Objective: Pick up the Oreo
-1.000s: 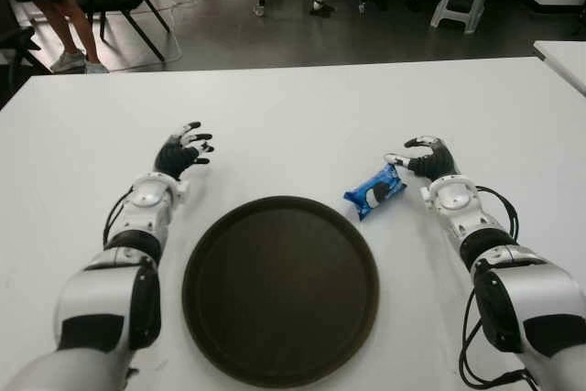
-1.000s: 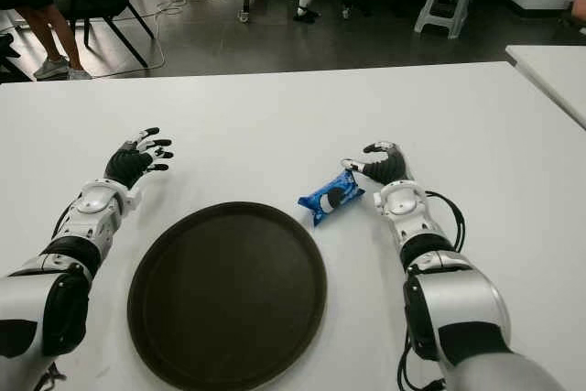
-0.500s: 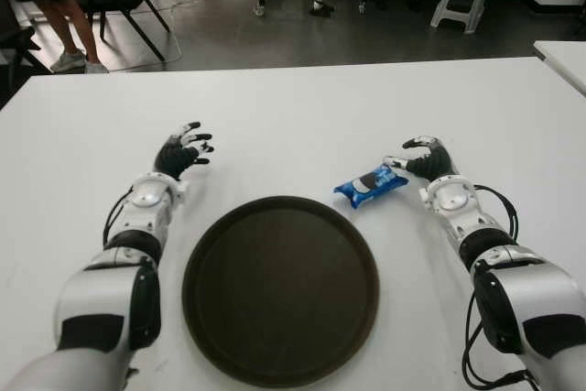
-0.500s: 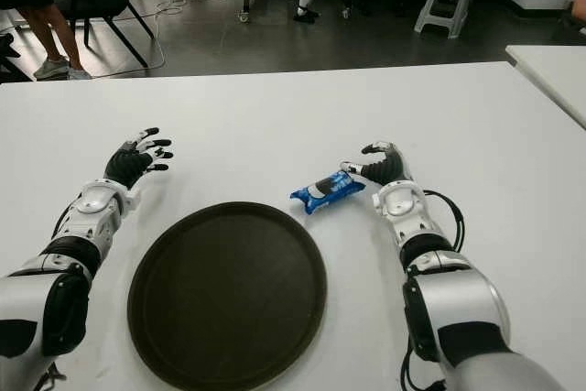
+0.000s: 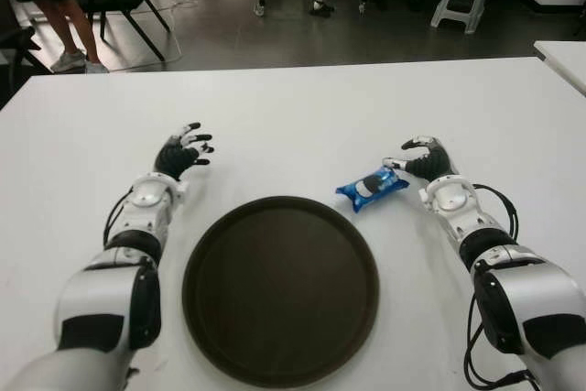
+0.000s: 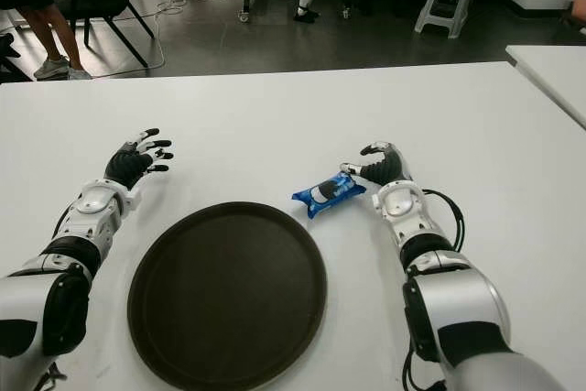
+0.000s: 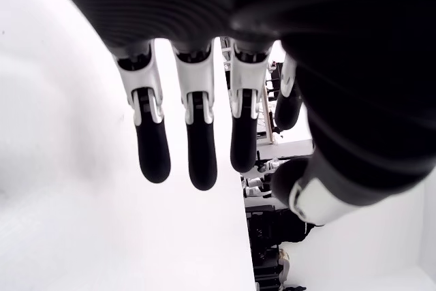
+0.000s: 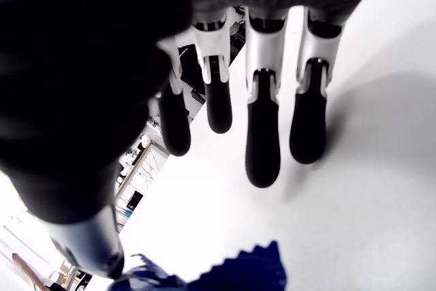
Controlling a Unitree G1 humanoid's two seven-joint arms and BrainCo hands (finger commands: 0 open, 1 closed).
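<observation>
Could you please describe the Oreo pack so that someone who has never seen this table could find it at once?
Start at the round dark tray in the middle of the white table. Just off its far right edge, by the thumb of the right hand, lies the Oreo pack. It is the only blue thing there, a small crinkled wrapper picturing a cookie.

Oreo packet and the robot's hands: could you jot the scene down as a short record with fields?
Oreo packet: blue, lying on the white table, just off the tray's far right rim
Tray: round, dark, nothing on it, between the two arms
Right hand: beside the packet's right end, fingers open; thumb tip is at the wrapper, contact unclear
Left hand: idle, beyond the tray's left side, fingers spread
Task state: packet not yet grasped or lifted
</observation>
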